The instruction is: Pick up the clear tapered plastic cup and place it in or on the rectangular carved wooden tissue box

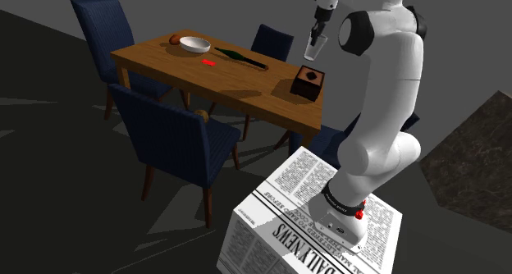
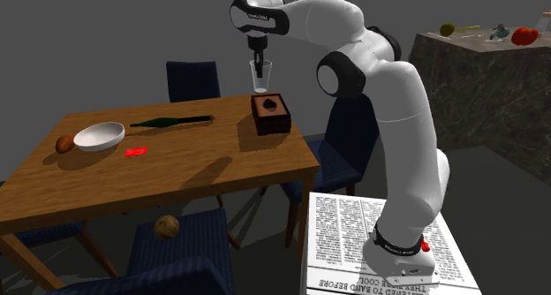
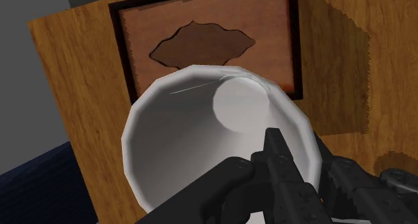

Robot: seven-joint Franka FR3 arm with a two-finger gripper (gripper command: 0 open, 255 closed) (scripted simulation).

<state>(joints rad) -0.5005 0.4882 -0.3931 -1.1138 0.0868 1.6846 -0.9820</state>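
Note:
A clear tapered cup point(image 2: 260, 75) hangs in the air, with my gripper point(image 2: 257, 63) shut on its rim. In the wrist view the cup's mouth point(image 3: 194, 135) faces the camera, one black finger point(image 3: 281, 159) inside the rim. Straight below the cup sits the dark wooden tissue box point(image 2: 271, 113) near the table's corner; its carved top and oval slot point(image 3: 201, 45) show beyond the cup. In the shoulder view the cup point(image 1: 316, 45) hangs a little above the box point(image 1: 307, 82), apart from it.
The wooden table point(image 2: 177, 174) also holds a white bowl point(image 2: 98, 135), a brown ball point(image 2: 64, 144), a dark green bottle point(image 2: 169, 121) lying down and a small red item point(image 2: 135, 151). Blue chairs point(image 1: 176, 141) surround it. A stone counter point(image 2: 494, 81) stands behind.

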